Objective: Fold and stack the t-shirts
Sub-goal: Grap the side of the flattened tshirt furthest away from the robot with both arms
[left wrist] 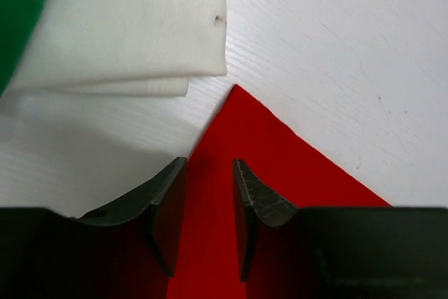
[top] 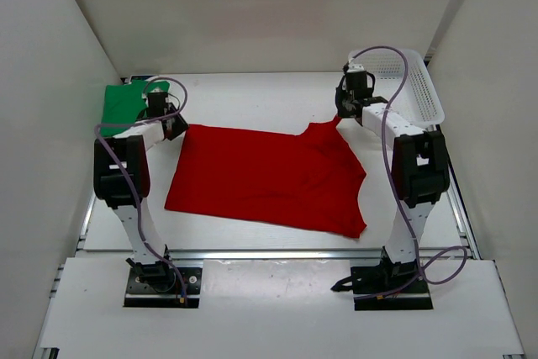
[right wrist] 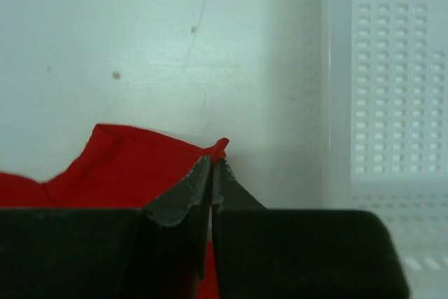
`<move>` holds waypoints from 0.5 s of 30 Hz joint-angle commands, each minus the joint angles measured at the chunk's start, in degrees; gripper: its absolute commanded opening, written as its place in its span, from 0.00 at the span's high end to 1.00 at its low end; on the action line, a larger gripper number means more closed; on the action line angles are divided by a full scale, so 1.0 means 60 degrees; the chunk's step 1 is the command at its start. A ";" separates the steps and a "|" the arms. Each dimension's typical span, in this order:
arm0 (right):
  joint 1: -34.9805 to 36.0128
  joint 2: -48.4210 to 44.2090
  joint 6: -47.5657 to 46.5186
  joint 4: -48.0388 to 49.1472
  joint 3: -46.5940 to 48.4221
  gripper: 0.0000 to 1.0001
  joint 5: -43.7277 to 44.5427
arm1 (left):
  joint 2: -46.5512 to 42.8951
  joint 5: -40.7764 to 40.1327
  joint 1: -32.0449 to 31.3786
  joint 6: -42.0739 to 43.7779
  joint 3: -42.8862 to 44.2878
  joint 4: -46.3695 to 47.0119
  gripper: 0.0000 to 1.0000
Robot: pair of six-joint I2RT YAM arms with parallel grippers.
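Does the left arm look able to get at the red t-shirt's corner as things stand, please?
Probably yes: the left gripper hangs open over a corner of the red t-shirt, which lies flat and uncovered.

Robot test cell in a lab, not a home or a shop. Boxed in on three sides by plain white panels (top: 50,31), with a bare white table (top: 252,90) underneath. Bolted down at the near edge on black plates (top: 193,279): two slim white-and-black machines, the left arm (top: 126,174) and the right arm (top: 416,166), both trailing loose purple cables (top: 385,48). Framed along the near edge by metal rails (top: 277,252). Sparely laid out: one red shirt (top: 261,178) spread at the centre, a white mesh basket (top: 430,90) in the far right corner.
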 commanded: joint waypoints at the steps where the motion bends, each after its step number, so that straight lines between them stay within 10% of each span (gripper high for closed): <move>1: -0.0192 0.0643 -0.0049 -0.0055 0.1093 1.00 -0.0380 | 0.0223 -0.0853 -0.0339 0.0673 0.0852 -0.0483 0.56; 15: -0.0515 0.0205 0.0434 0.0763 0.0276 1.00 -0.1638 | 0.2903 -0.1002 -0.0823 0.1362 0.4795 -0.3573 0.57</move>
